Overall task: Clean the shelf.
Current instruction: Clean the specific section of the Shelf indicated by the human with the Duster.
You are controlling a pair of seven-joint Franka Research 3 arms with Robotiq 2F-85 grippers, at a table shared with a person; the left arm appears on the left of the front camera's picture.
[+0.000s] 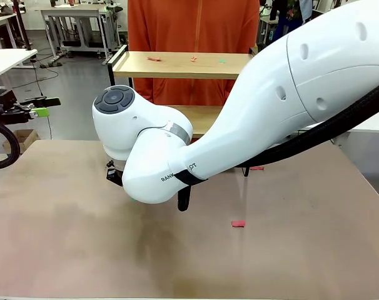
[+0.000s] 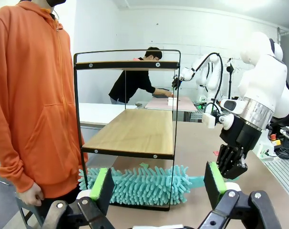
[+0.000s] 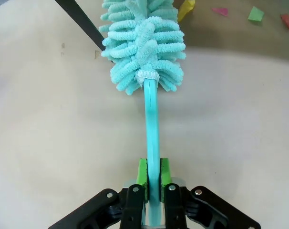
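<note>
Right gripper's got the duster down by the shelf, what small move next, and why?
Probably sweep the duster a little to the right: the right gripper is shut on its handle, the fluffy head lies at the foot of the shelf, and paper scraps sit just to its right.

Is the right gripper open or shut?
Shut on the duster: the right gripper has its green pads pressed against the teal handle.

Front view from the near side, facing across the table to the far shelf, left wrist view low at the left, facing right along the shelf, right wrist view close above the duster, looking down, both wrist views sharing the duster
</note>
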